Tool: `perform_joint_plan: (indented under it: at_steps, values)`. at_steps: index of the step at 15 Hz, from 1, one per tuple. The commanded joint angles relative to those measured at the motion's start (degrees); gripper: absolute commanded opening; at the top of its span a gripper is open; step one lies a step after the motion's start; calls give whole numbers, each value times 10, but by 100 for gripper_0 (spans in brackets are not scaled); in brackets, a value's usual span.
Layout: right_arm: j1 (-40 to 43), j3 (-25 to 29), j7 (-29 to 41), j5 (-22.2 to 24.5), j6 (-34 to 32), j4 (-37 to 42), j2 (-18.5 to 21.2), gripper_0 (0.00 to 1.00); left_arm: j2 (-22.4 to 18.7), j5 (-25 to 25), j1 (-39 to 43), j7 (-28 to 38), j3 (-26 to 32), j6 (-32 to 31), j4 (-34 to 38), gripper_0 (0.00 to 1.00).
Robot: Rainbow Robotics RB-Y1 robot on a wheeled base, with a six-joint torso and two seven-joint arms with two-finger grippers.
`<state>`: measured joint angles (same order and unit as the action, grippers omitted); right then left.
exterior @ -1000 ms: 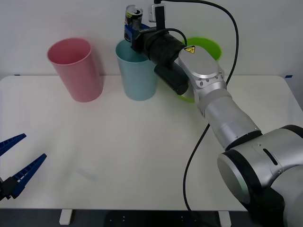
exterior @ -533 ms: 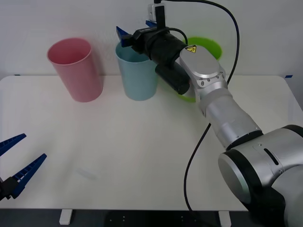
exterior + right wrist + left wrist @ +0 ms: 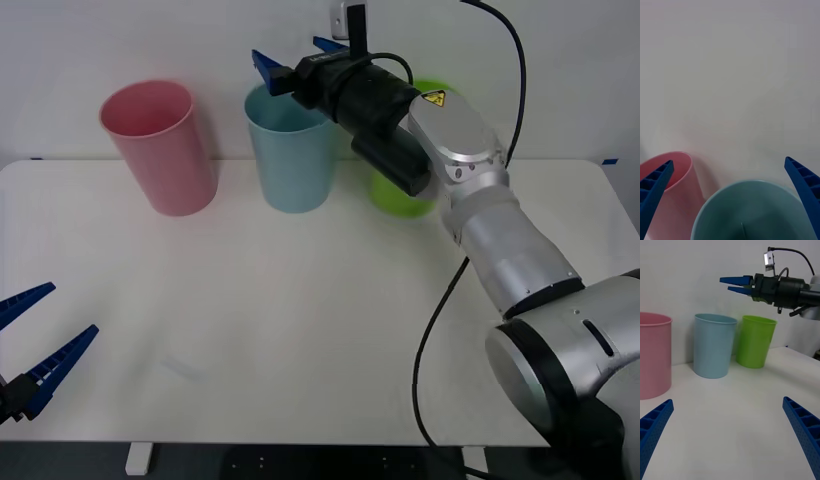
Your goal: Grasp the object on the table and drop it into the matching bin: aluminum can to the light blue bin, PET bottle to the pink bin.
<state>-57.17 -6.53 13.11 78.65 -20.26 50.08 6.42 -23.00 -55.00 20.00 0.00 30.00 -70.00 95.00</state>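
Observation:
My right gripper (image 3: pixel 293 52) hangs open over the rim of the light blue bin (image 3: pixel 290 160), with nothing between its fingers. From the right wrist, the right gripper (image 3: pixel 728 160) looks down into the light blue bin's (image 3: pixel 752 210) mouth, with the pink bin (image 3: pixel 681 176) beside it. The aluminum can is out of view. The pink bin (image 3: pixel 165 150) stands to the left of the light blue one on the table (image 3: pixel 300 320). My left gripper (image 3: pixel 72 308) rests open, well above the table's front left. The left wrist view shows the right gripper (image 3: pixel 725 284) above the light blue bin (image 3: pixel 713 348).
A lime green bin (image 3: pixel 400 195) stands right of the light blue one, partly behind my right arm, and shows whole from the left wrist (image 3: pixel 754 341). A black cable (image 3: pixel 440 300) loops down from the right arm. White tabletop stretches in front of the bins.
A second ago my right gripper was shut on the can above the light blue bin. It has opened, the can has gone from sight, and the arm has shifted slightly right.

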Motion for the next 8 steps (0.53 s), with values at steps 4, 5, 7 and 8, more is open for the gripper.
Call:
perform_joint_plan:
  at_steps: [4, 5, 7, 8]
  values:
    - [117, -74, 14, -48, 0, 173, 77, 100, 0, 0, 0, 0, 0, 0, 0, 100]
    - [136, -85, 14, -59, 0, 200, 93, 100, 0, 0, 0, 0, 0, 0, 0, 100]
    - [181, -92, 11, -68, -17, 256, 124, 100, 0, 0, 0, 0, 0, 0, 0, 100]
    - [199, -92, 8, -75, -30, 274, 137, 100, 0, 0, 0, 0, 0, 0, 0, 100]
